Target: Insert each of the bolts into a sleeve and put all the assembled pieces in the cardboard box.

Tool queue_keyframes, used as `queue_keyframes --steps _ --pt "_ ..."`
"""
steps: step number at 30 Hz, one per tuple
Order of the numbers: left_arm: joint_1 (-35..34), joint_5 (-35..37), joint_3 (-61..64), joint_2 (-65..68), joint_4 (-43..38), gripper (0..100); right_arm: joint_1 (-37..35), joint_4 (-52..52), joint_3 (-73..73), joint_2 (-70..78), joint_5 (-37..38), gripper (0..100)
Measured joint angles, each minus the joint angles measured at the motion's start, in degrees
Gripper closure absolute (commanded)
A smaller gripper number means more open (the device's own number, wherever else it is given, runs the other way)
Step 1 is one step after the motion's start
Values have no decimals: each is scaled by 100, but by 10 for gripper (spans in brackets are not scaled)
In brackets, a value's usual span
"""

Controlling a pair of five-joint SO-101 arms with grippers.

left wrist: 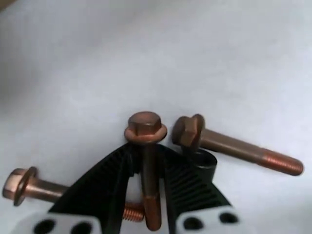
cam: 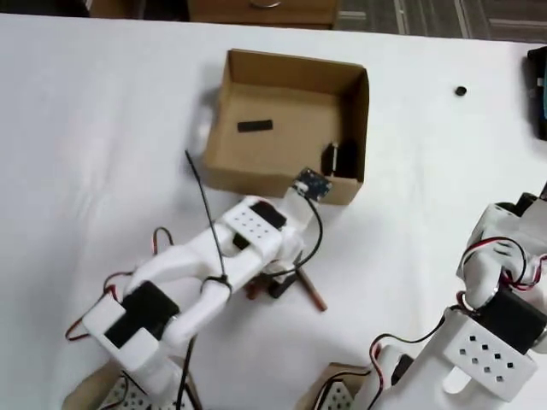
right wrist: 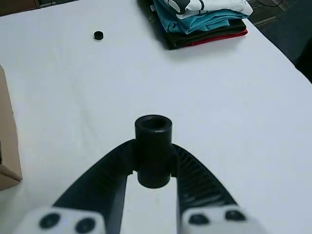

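Your left gripper [left wrist: 148, 158] clenching copper flanged hex bolt [left wrist: 146, 128] mid-shank, just near of brown cardboard box [cam: 282, 77]. Your right gripper [right wrist: 153, 152] grasping black cylindrical sleeve [right wrist: 153, 130], bore up, far right. Judging 2 parts rigid, light, slick; be keeping grip square.

The bolt [left wrist: 147, 165] is copper-toned metal with a dull sheen; the sleeve [right wrist: 153, 151] smooth matt black. Fingers [left wrist: 97, 192] are ribbed black plastic. The cardboard box [cam: 248, 175] is matt brown; the surface [cam: 94, 120] white, matt.
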Motion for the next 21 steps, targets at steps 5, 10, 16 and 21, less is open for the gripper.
queue_keyframes --steps 5,10,16,21 --pt "-26 0 -466 -114 527 977 -466 79 0 -26 0 979" --pt "-255 -9 -1424 -932 1389 977 -1468 369 0 -44 -114 979" --pt "-695 -9 -2822 -1960 2690 977 -2532 413 0 -44 -765 979" --pt "-1530 316 -3745 -2760 3253 977 -3736 413 0 -44 -1240 979"
